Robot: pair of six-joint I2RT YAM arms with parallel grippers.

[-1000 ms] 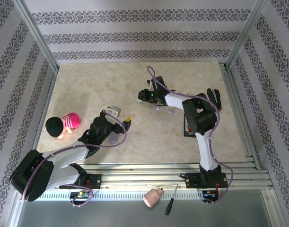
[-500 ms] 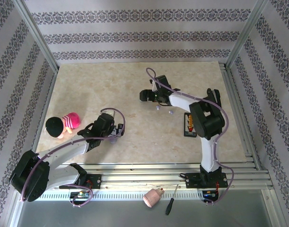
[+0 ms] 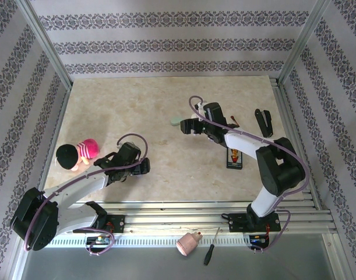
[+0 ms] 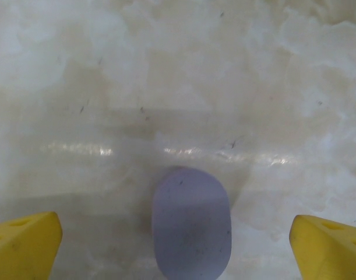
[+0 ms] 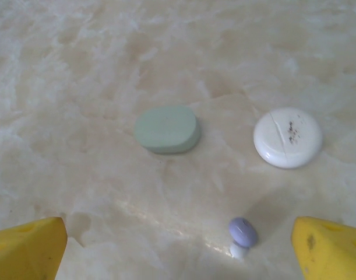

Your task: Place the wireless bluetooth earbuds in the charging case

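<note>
The right jaws have sprung from nearly shut to fully wide within the last second, and the right arm has drawn back toward its own side, uncovering the mint-green pebble-shaped plastic case (image 3: 176,122). They hold nothing now. In the right wrist view a tiny lilac plastic earbud with a white tip (image 5: 243,233) lies loose on the bare surface between the 2 yellow fingertips (image 5: 27,248), touching neither. It is near the mint case and a round white plastic case (image 5: 287,138), both of which look shut. So the bud appears set down rather than seated, and I judge a case must be opened first. The left jaws, as wide as before, have shifted nearer the front edge and stand either side of a lilac pebble-shaped case (image 4: 191,230), apart from it.

The surface (image 3: 108,105) is a pale marble-patterned slab in an aluminium frame, walled with striped floral paper. It also carries a dark-headed doll in pink (image 3: 77,154), a black stapler (image 3: 263,121) and a black-and-orange pack (image 3: 234,156). A pink chuck-like piece (image 3: 188,244) and a screwdriver (image 3: 211,246) lie on the near ledge.
</note>
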